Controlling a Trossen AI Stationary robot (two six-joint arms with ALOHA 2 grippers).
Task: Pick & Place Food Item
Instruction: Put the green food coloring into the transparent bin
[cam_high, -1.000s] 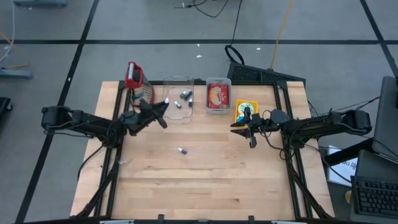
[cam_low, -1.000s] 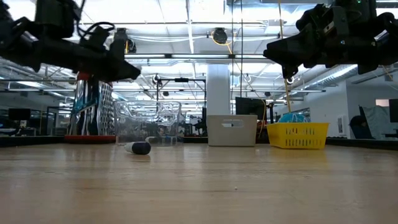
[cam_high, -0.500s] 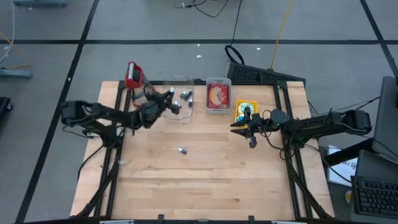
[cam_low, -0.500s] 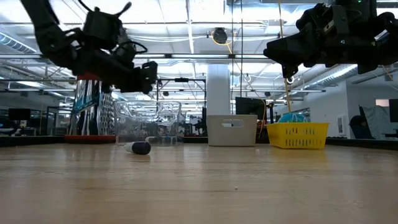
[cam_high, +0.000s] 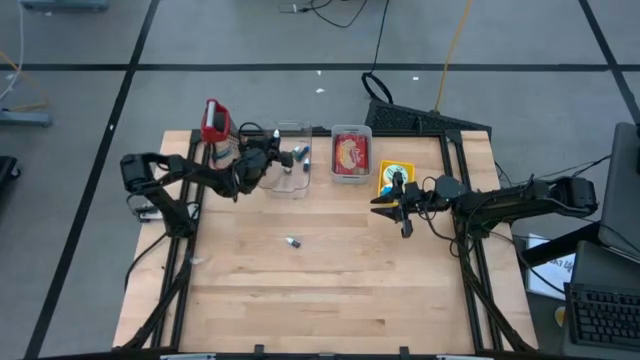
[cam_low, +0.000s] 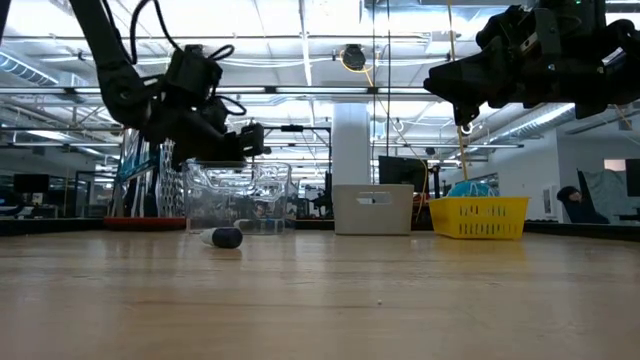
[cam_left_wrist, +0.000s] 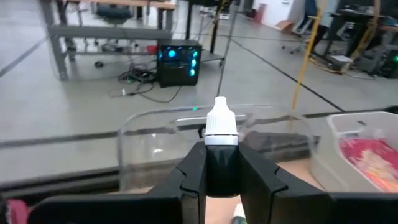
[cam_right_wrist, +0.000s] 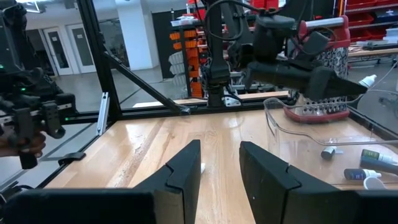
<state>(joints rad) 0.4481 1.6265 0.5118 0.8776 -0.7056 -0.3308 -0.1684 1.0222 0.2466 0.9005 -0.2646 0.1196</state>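
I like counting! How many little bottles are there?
6: one bottle held in the left gripper, one lying loose on the table, four in the clear bin. More may hide under the gripper.

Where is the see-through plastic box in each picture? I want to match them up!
High view: the clear box sits at the table's far edge, left of centre, under the left gripper.
Low view: left of centre, behind the small bottle lying on the table.
Left wrist view: its curved rim shows behind the held bottle.
Right wrist view: at the right edge.
Shared landmark: the red grater beside the box.
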